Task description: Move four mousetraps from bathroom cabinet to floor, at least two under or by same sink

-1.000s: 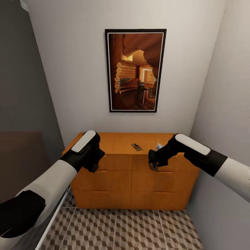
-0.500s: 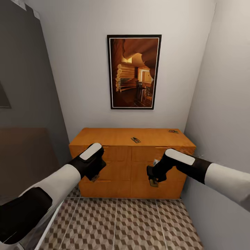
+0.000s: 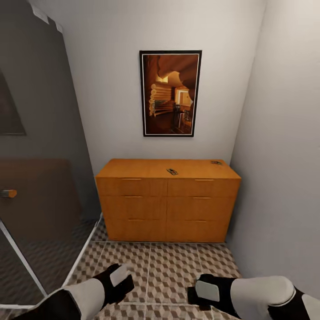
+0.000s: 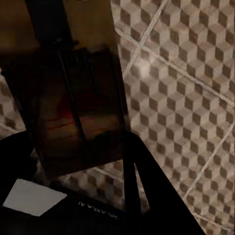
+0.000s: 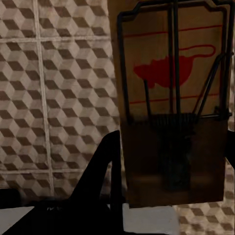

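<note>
Cube-patterned floor [image 3: 169, 271] runs to the cabinet [image 3: 166, 202], two traps [image 3: 172, 171] on top. Each gripper, left [image 4: 98, 161] and right [image 5: 147, 196], clamps a trap [image 5: 171, 98], fingertips largely hidden.

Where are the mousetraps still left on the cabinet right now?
In the head view, two mousetraps lie on the cabinet top under the framed picture: one near the middle, the other at the back right corner by the wall.

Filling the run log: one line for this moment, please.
left pincer: holds tan wooden mousetrap | right pincer: holds mousetrap | two mousetraps on orange-brown wooden cabinet | arms low over cube-patterned tiled floor
</note>
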